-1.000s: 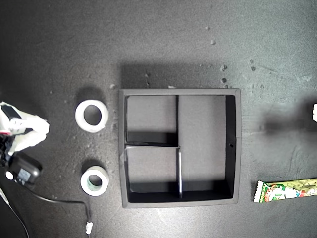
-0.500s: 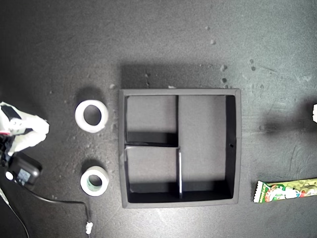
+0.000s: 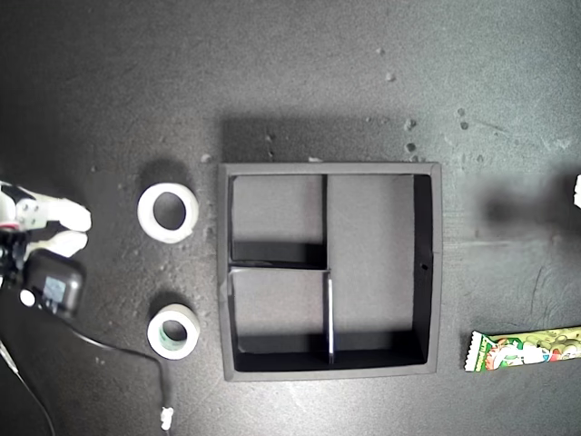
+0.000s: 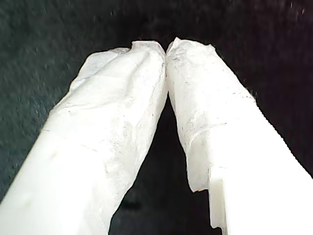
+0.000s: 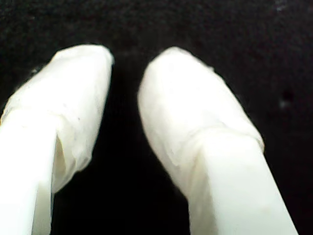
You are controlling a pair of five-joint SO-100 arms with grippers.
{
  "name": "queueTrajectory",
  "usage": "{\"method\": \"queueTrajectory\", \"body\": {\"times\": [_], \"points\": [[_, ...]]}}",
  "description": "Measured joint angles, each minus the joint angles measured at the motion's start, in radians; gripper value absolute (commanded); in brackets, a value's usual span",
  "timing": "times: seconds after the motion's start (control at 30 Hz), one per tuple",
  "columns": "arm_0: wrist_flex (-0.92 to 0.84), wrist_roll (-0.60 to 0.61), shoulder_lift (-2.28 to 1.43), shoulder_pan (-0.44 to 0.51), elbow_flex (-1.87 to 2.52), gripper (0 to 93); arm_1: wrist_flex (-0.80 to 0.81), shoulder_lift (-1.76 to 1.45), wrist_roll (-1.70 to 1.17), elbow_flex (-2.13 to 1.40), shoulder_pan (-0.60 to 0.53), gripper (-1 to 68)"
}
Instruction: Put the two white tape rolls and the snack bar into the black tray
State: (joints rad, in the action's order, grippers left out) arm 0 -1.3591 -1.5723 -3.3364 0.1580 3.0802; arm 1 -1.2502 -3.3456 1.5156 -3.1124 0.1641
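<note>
Two claws, both empty: the first claw [image 4: 167, 49] has its tips touching, the second claw [image 5: 124, 73] stands apart. Nothing is packed yet. The larger tape roll [image 3: 168, 212] lies at nine o'clock of the black tray [image 3: 434, 272], the smaller tape roll [image 3: 173, 331] at eight, the snack bar [image 3: 526, 349] at four. Next, I'd say, comes reaching for a roll.

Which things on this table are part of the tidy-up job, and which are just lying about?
Part of the job:
- larger tape roll
- smaller tape roll, greenish inside
- snack bar, at the exterior view's right edge
- black tray, nothing in it yet

Just lying about:
- black cable with a white plug, near the smaller roll
- pale crumbs and specks on the dark tabletop
</note>
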Motion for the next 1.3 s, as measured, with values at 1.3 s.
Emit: {"method": "queueTrajectory", "body": {"times": [1.3], "points": [[0.341, 0.666, 1.368, 0.017, -0.877, 17.9, 0.815, 0.002, -0.557, 0.120, -0.144, 7.0]]}}
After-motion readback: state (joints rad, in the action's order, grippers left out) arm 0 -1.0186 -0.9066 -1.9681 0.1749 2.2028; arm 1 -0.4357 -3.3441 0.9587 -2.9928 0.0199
